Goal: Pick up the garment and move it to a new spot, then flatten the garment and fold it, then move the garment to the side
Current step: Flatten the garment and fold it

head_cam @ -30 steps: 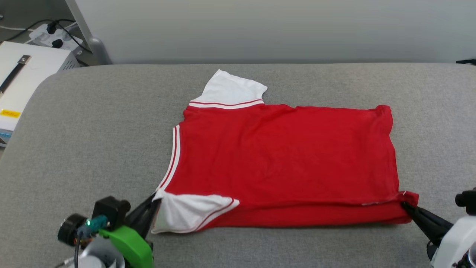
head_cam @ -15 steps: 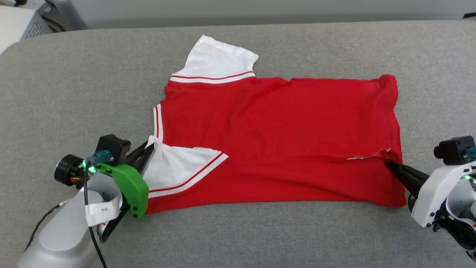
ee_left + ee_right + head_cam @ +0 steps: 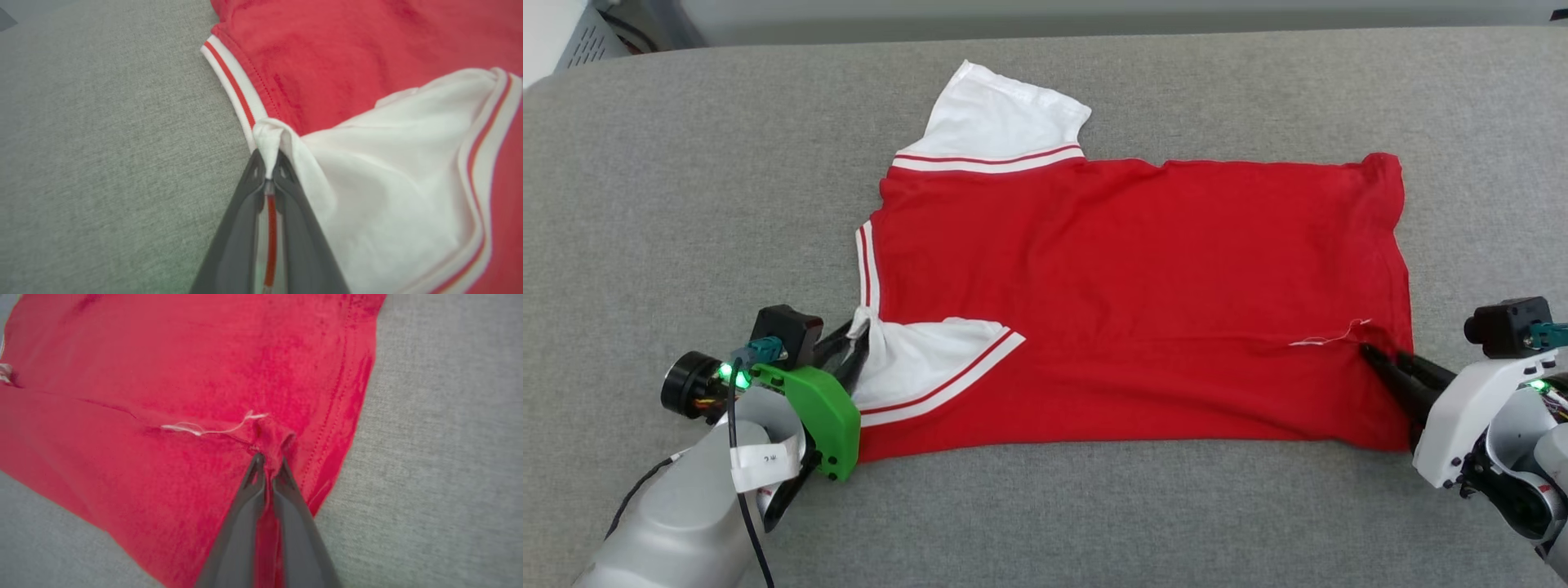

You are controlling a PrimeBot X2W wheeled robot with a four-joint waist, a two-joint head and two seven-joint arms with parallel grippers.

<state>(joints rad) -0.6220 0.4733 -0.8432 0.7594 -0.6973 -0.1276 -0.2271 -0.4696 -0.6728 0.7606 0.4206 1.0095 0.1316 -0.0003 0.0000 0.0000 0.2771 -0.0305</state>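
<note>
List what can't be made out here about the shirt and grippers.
- Head view: the garment's underside and layer count, covered by its top layer.
- Head view: left gripper fingertips, buried in the white sleeve.
- Head view: writing on the forearm tag, too small.
- Head view: right arm, cut by the frame edge.

The garment (image 3: 1135,269) is showing plain red over its body, with white sleeves (image 3: 1001,114) and red-and-white striped trim (image 3: 988,160) (a stray white thread (image 3: 1327,338) is crossing the red near the right). The surface (image 3: 686,180) beneath is looking flecked grey. The left gripper (image 3: 858,346) is wearing a bright green bracket (image 3: 821,416); the right gripper (image 3: 1366,352) is pairing dark fingers (image 3: 1401,376) with a white housing (image 3: 1454,416).
</note>
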